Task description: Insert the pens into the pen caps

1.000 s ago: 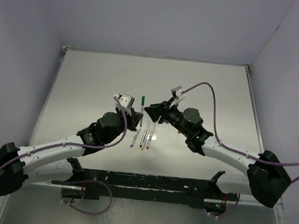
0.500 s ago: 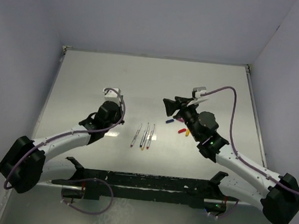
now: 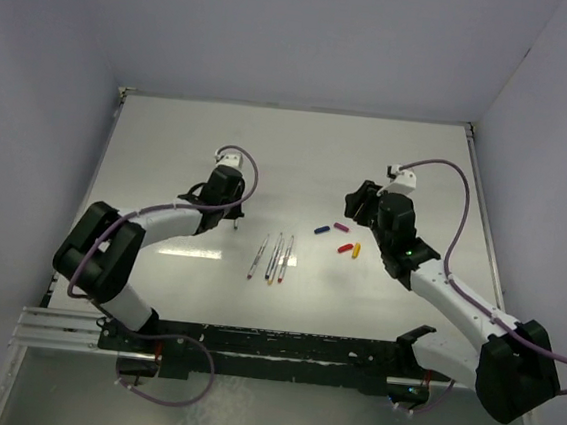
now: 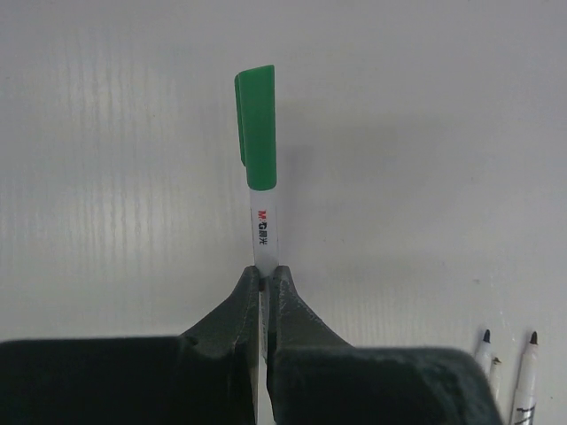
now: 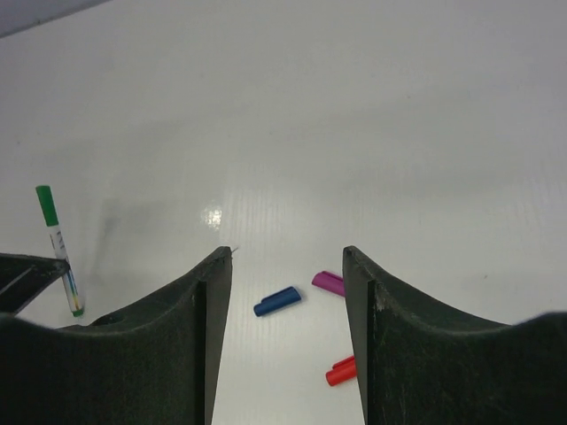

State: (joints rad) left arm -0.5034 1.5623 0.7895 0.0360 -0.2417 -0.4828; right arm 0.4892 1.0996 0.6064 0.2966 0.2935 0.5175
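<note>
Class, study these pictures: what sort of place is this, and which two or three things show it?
Probably a robotics lab test cell: a plain white table boxed in by blank walls, two robot arms bolted to a rail at its edge, and marker pens and loose caps laid out.

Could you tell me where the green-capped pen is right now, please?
The green-capped pen is clamped in the left gripper, seen in the left wrist view, left of the loose pens on the table.
</note>
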